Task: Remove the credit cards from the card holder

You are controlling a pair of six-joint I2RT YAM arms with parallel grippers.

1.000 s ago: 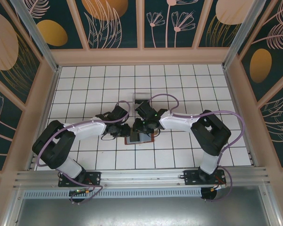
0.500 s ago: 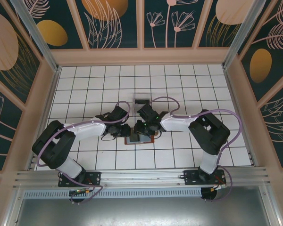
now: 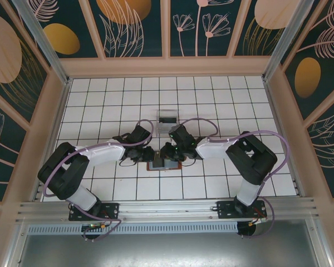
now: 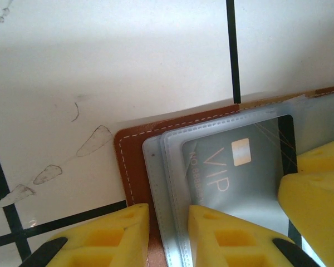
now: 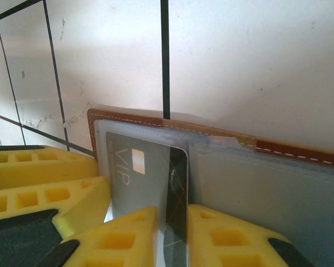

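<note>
The brown leather card holder (image 3: 164,165) lies open on the white tiles, its grey-blue plastic sleeves facing up. A dark "VIP" credit card (image 4: 239,172) sits in the top left sleeve, and its bare dark end (image 5: 177,183) pokes out toward the spine. My left gripper (image 4: 168,214) is narrowly open, fingertips down astride the holder's left leather edge (image 4: 134,167) and the sleeve edges. My right gripper (image 5: 172,214) is narrowly open too, one finger on each side of the card's bare end. From above, the left gripper (image 3: 149,156) and right gripper (image 3: 168,154) meet over the holder.
A clear acrylic stand (image 3: 167,117) sits one tile behind the holder. The tiled floor is ringed by a pale raised rim (image 3: 167,67) and patterned walls. The right gripper's yellow finger (image 4: 314,194) crowds the left wrist view.
The right gripper's jaws have narrowed around the card's end, and its wrist has shifted slightly right and nearer the holder. The left arm and the holder have stayed put.
</note>
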